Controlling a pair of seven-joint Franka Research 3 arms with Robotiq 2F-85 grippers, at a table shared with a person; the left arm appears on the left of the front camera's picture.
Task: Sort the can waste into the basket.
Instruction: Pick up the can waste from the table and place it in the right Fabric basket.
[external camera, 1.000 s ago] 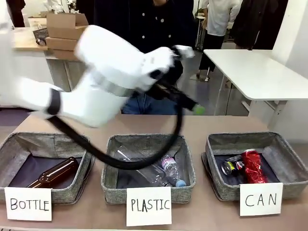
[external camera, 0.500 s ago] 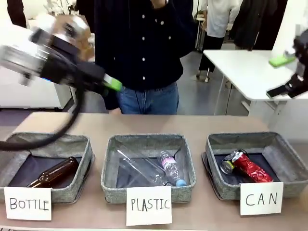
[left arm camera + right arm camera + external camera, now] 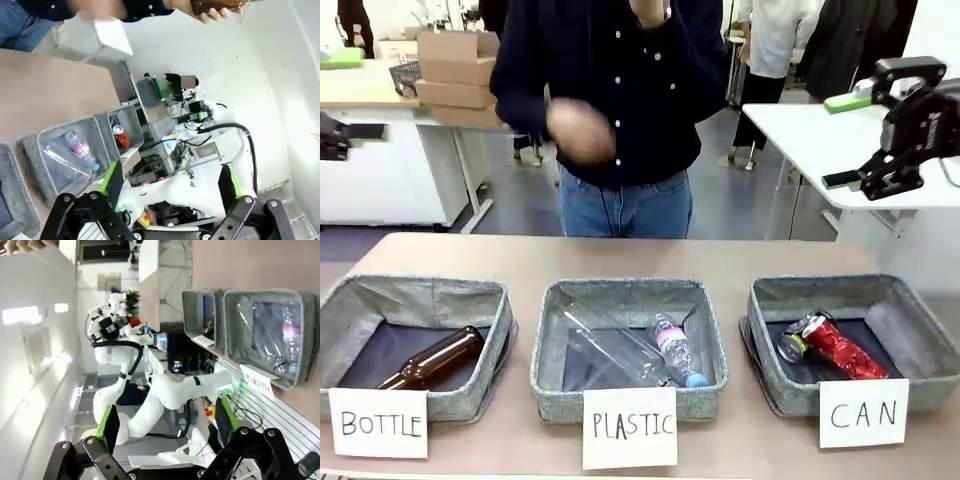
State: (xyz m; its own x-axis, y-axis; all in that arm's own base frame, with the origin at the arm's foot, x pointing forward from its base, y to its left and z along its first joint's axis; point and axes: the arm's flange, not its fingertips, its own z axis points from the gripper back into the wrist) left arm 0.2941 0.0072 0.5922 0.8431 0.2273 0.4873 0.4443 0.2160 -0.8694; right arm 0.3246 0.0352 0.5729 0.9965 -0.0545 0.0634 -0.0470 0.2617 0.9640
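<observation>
The can waste lies in the basket (image 3: 820,292) signed "CAN" at the front right: a red can (image 3: 842,350) on its side, and a silver and dark can (image 3: 794,346) against its left end. My right gripper (image 3: 843,140) hangs open and empty high at the right, beyond the baskets. At the picture's far left edge my left gripper (image 3: 342,92) is raised, open and empty. In the left wrist view the left gripper (image 3: 167,172) is open, with the red can (image 3: 120,137) far below in the basket (image 3: 131,116). In its own wrist view the right gripper (image 3: 165,422) stands wide.
The "PLASTIC" basket (image 3: 630,292) in the middle holds clear bottles (image 3: 672,352). The "BOTTLE" basket (image 3: 415,292) at the left holds a brown bottle (image 3: 435,360). A person stands across the table with one hand (image 3: 580,130) moving, and holds a brown bottle (image 3: 215,5).
My left arm has swung from over the middle of the table back to the far left. The right gripper has come into view at the right. The red can has tipped over in its basket.
</observation>
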